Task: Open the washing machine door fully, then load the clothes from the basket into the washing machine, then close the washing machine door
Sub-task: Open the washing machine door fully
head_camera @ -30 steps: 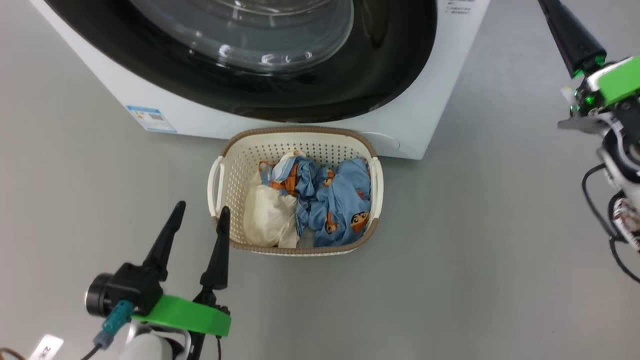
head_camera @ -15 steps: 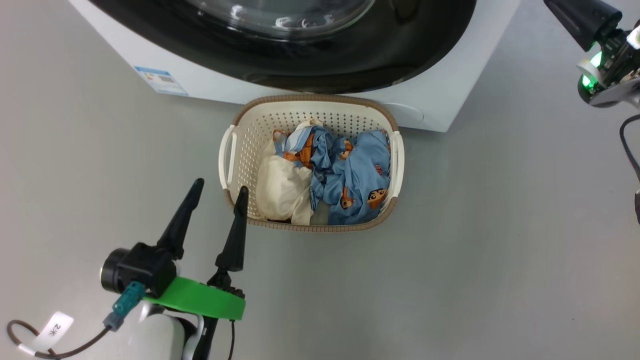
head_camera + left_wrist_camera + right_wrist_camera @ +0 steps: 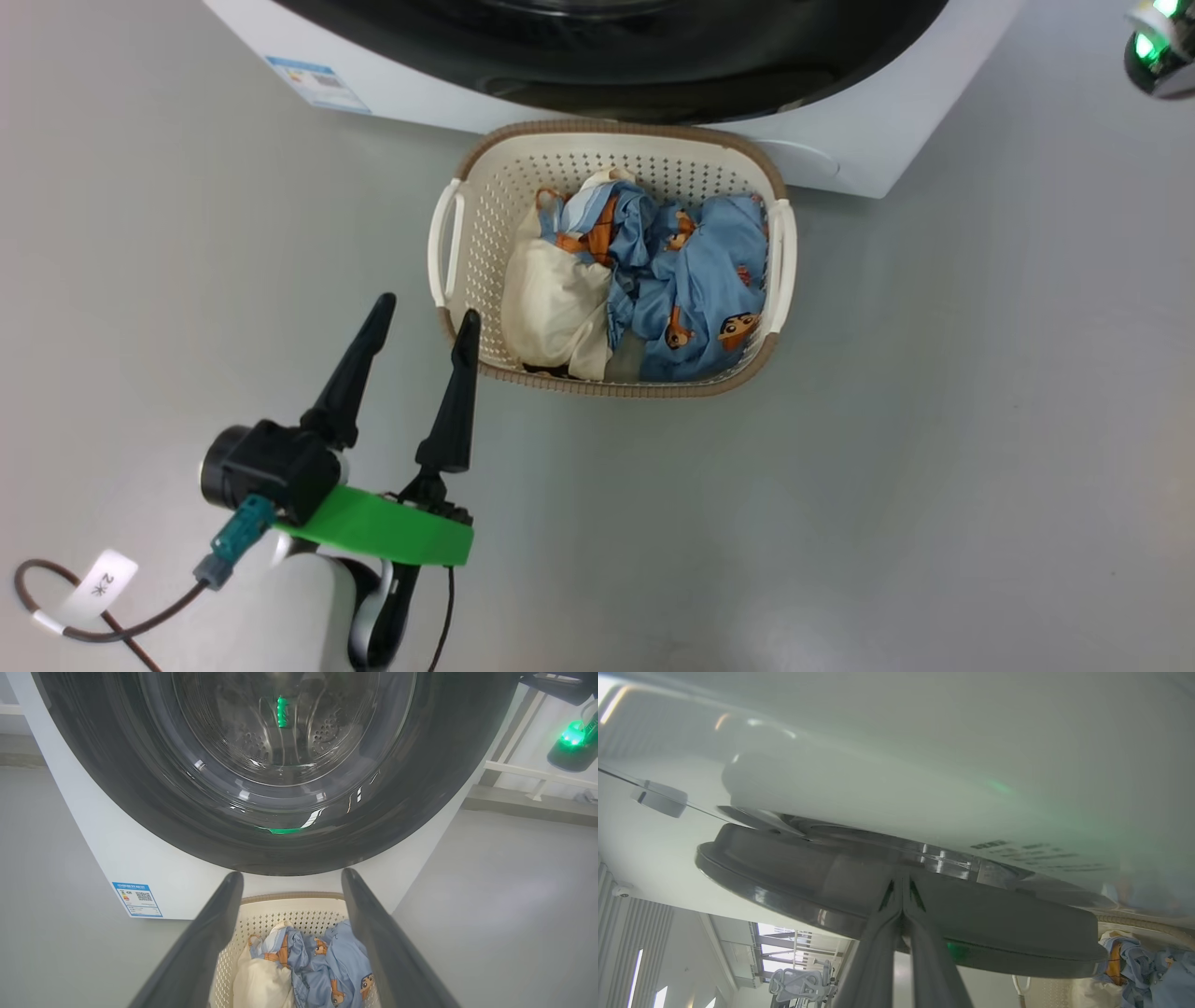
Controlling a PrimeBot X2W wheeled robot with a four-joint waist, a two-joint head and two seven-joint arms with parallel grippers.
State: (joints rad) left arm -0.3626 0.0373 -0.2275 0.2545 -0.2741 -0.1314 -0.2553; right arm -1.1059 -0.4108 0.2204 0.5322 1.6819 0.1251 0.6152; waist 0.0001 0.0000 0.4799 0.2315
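Now, floor [image 3: 934, 485]: plain grey, and everything stands on it. The machine is at the back with the basket pushed up in front of it, so the carry from one to the other is short.
Washing machine [image 3: 117, 849]: big white box, front towards the robot. The steel drum [image 3: 327, 732] shows through the glass, with nothing in it that I can make out.
Washing machine door [image 3: 280, 851]: glossy black ring around the glass bowl. From the right wrist view it stands ajar, with a clear gap between it and the front. By my reading the first step is not yet done.
Basket [image 3: 464, 243]: just below the door, close against the machine's base, and low enough, I'd judge, for the door to swing above it.
Clothes [image 3: 695, 271]: all in the basket, the blue printed pieces bunched to one side and the cream cloth [image 3: 555, 299] beside them. Nothing is loaded.
Left gripper [image 3: 427, 308]: jaws spread wide and empty, hovering at the basket's near corner just outside the rim. It seems poised for fabric once the door is clear.
Right gripper [image 3: 902, 884]: fingers pressed together, holding nothing, tips set against the door's dark grey edge. That looks like a wedge to pry or push, not a grasp, and thin tips could slip on that gloss.
Blue label sticker [image 3: 137, 899]: lower corner of the machine front.
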